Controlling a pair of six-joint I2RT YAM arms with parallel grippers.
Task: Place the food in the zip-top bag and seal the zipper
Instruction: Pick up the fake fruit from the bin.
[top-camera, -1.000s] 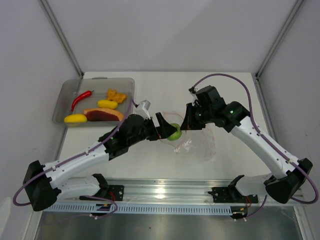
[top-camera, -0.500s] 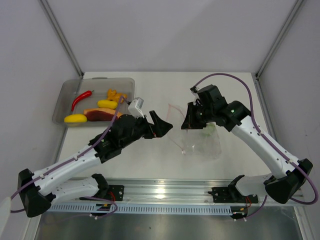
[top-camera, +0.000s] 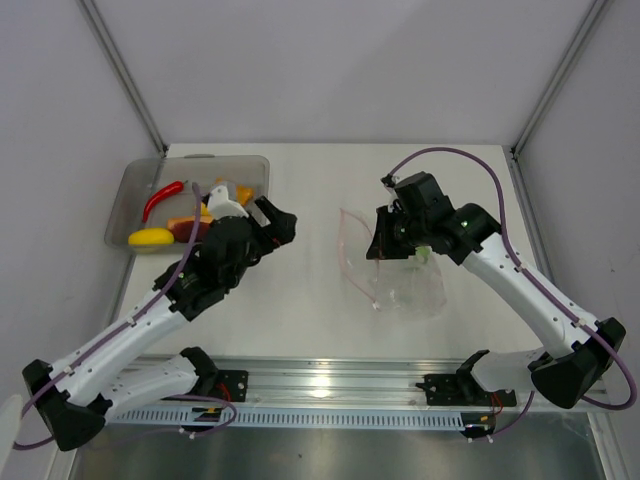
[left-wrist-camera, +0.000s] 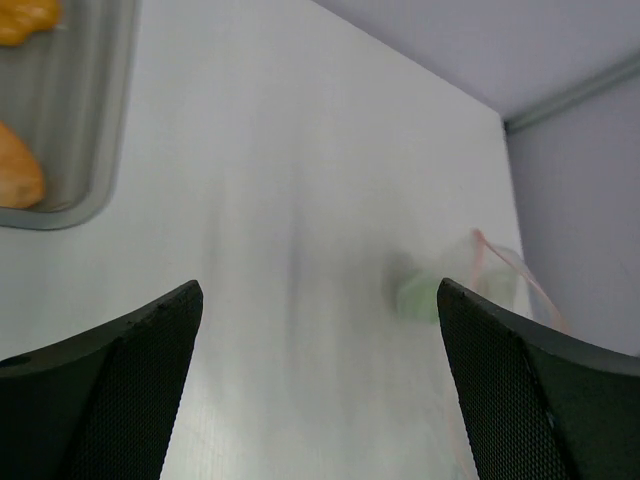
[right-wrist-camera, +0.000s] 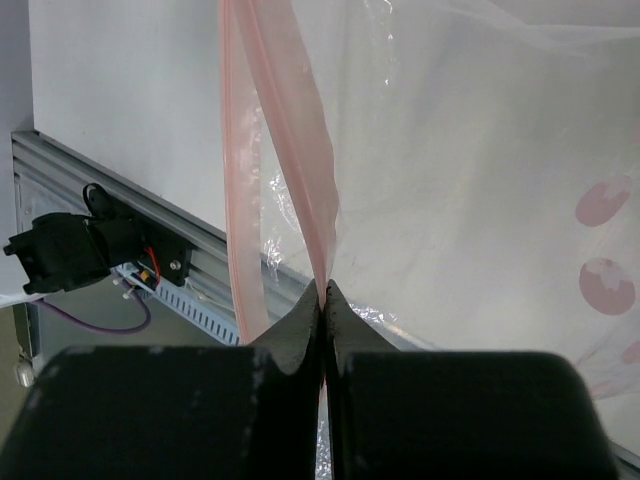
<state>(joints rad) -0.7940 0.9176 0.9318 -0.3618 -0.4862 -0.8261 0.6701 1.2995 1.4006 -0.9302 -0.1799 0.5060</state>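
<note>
table (top-camera: 320, 180) carries everything, with the grey tray (top-camera: 135, 185) at its far left corner. the zip-top bag (top-camera: 408, 288) lies well to the right, its mouth facing the tray, and the green round fruit (top-camera: 422, 255) looks to be inside it. your right gripper (right-wrist-camera: 322, 292) is pinched tight on the zipper (right-wrist-camera: 285, 150), holding the mouth up. your left gripper (top-camera: 275, 224) hangs spread wide and empty just beside the tray's right edge, so the left arm is the nearer one. the rest of the food lies to its left: the red chili (top-camera: 165, 198), long axis slanting toward the far right, and a yellow piece (top-camera: 150, 238) at the tray's near edge.
</note>
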